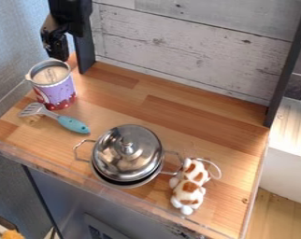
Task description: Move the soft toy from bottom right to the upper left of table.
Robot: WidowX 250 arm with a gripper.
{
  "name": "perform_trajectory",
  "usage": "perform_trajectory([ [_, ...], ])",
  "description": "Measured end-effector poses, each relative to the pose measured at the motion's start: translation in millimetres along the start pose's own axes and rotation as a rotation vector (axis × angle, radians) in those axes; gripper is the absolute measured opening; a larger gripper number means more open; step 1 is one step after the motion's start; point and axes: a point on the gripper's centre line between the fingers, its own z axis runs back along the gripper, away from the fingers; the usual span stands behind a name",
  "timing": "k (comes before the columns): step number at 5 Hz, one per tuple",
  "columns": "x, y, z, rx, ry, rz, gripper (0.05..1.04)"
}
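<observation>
At the upper left, the black gripper (55,45) hangs above and behind the purple cup, well away from the toy. The soft toy (189,186), white with brown patches and a thin loop of cord, lies at the lower right of the wooden table (203,123). It is right beside the pot's right handle, close to the front edge.
A steel pot with a lid (126,153) stands left of the toy, handles out to both sides. A purple cup (54,88) and a spatula with a teal handle (72,124) are at the left. A white plank wall (197,51) borders the back.
</observation>
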Motion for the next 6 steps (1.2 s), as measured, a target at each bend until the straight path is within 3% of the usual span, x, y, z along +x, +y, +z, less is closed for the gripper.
perform_trajectory([
  [1, 3, -5, -10, -0.033, -0.006, 0.003, 1.001],
  [2, 21, -7, -11, -0.047, -0.01, -0.02, 1.001],
  [3, 40, -10, -4, -0.039, -0.017, -0.052, 1.001],
  [6, 134, -39, 8, -0.025, -0.088, -0.259, 1.001],
])
